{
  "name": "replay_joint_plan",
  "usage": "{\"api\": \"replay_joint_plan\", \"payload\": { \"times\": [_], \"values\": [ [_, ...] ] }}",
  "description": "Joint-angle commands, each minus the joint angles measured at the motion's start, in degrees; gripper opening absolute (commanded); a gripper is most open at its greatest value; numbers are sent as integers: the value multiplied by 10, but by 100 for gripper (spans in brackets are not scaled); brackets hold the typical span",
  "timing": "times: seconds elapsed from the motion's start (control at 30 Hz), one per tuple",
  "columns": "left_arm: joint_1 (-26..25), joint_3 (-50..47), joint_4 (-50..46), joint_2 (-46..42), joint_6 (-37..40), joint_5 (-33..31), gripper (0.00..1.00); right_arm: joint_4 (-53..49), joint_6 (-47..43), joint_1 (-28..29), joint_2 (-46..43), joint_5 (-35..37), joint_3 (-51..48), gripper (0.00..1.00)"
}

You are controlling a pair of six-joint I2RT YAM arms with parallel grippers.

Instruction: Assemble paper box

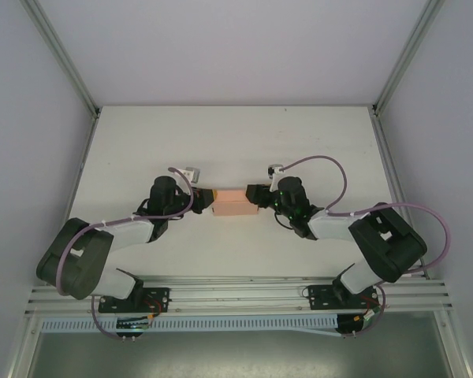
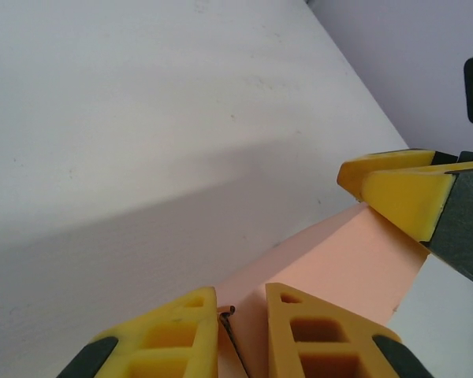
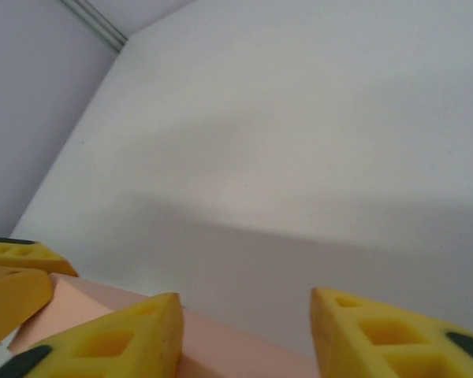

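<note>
Holding the paper box (image 1: 232, 203) gently matters most here. It is thin card, so a hard squeeze would likely dent a wall or crease a flap. As I judge it, the step in hand is fixing one end so that the other end can be closed. One arm should only steady the box while the other does the work. Any push should run along the box's length, since a push across it would skew the walls. A tab should be lined up with its slot before it is pressed in.

The box is salmon pink and matte, folded into a small long block with sharp edges and flat, smooth faces. At its near end in the left wrist view a thin dark cut edge shows, which looks like a flap or seam not fully seated.

It is seen lengthwise against the middle of the white table (image 1: 244, 142), with one arm at each end. I cannot tell whether it rests on the surface or is lifted off it.

The left gripper (image 2: 241, 307) has its jaws drawn narrow, with pink card filling the gap, so it appears to pinch that end. The right gripper (image 3: 245, 299) stands at the far end with its jaws partly apart and the box low between them. I cannot tell whether its fingers (image 2: 402, 193) press on the card.
</note>
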Motion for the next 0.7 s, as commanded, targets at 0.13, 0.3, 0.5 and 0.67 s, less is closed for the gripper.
{"api": "replay_joint_plan", "payload": {
  "times": [0.13, 0.3, 0.5, 0.67],
  "values": [
    [-8, -84, -62, 74, 17, -30, 2, -13, -49, -27, 74, -10, -89, 29],
    [-8, -99, -48, 74, 23, -50, 0, 57, -85, -31, 103, -27, -112, 16],
    [-9, -101, -27, 98, 23, -54, 0, 108, -88, -46, 130, -45, -121, 0],
    [-9, -114, -11, 86, 27, -74, 0, 106, -92, -53, 129, -43, -123, 0]
  ]
}}
